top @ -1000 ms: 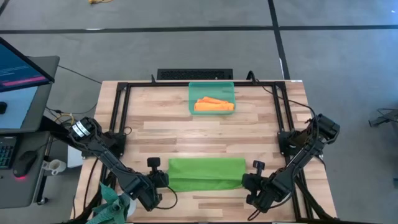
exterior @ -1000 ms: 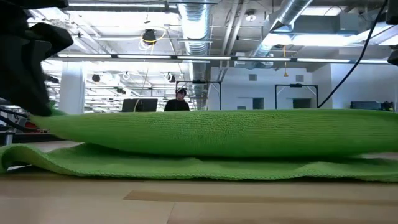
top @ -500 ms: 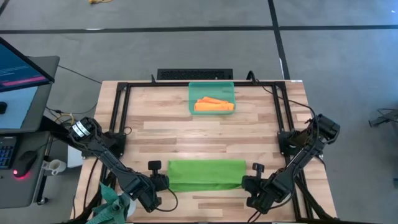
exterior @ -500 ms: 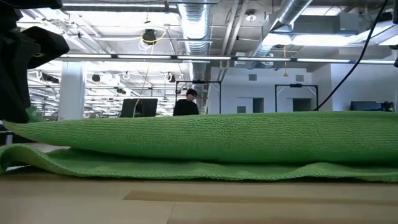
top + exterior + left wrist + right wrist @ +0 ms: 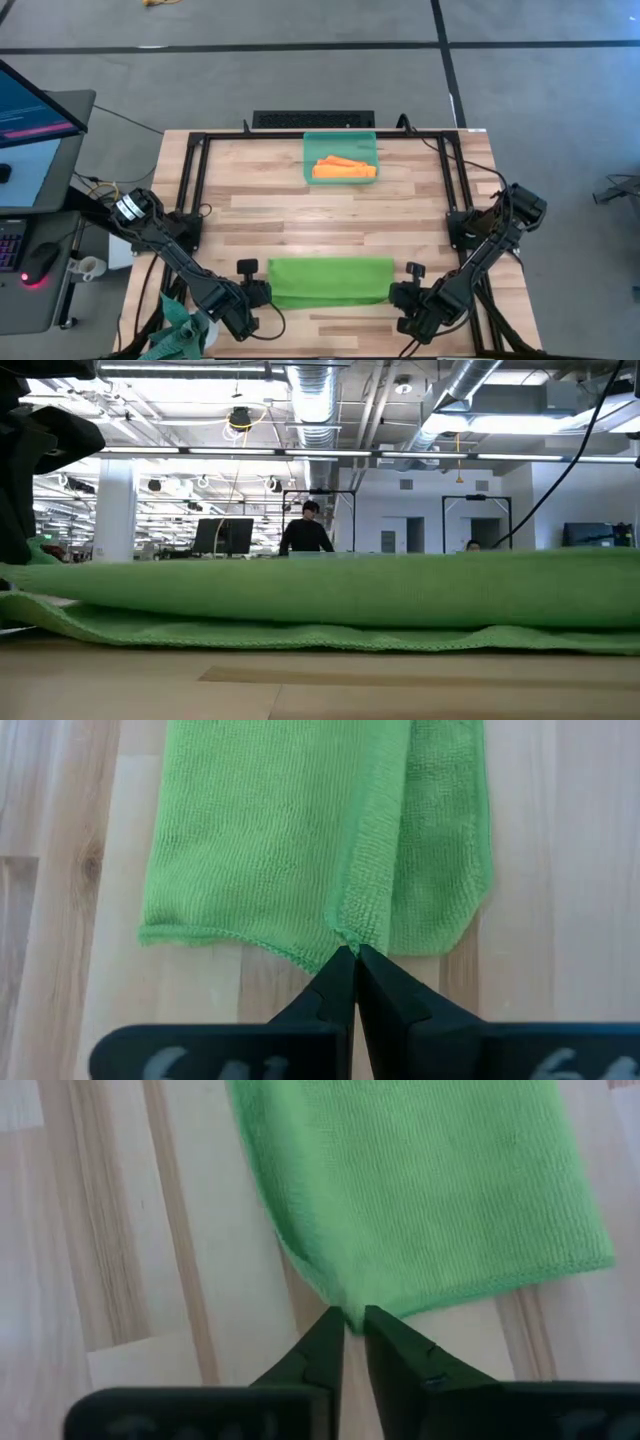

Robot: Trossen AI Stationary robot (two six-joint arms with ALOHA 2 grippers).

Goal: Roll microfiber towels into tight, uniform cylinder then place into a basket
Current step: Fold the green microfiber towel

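The lime green towel (image 5: 330, 282) lies near the table's front edge, folded over on itself, its lower layer flat on the wood (image 5: 300, 635). My left gripper (image 5: 262, 293) is shut on the towel's left end. At the towel's right end my right gripper (image 5: 398, 294) stands with a narrow gap between its fingertips, and the towel's edge (image 5: 350, 1312) comes right up to that gap. The orange towel (image 5: 345, 168) lies bunched inside the teal basket (image 5: 312, 145) at the far middle of the table. My left gripper pinches the folded edge (image 5: 352, 938) at the green towel's left end between its two fingertips (image 5: 338, 975). It comes slanting down from the table's left. The towel lies slack on the table beyond the fingers. My right gripper: I cannot tell whether its fingertips (image 5: 325, 1335) touch the towel's edge.
A black frame (image 5: 195, 170) runs round the table top. A dark teal-grey cloth (image 5: 178, 322) hangs at the near left corner. A monitor and a mouse stand off the table's left side. A person (image 5: 308, 530) shows in the room beyond.
The green towel's raised upper fold has sunk toward the lower layer and now lies flatter and lower in the low view. Both arms have kept their places at the towel's ends. The person in the room behind has walked rightward.
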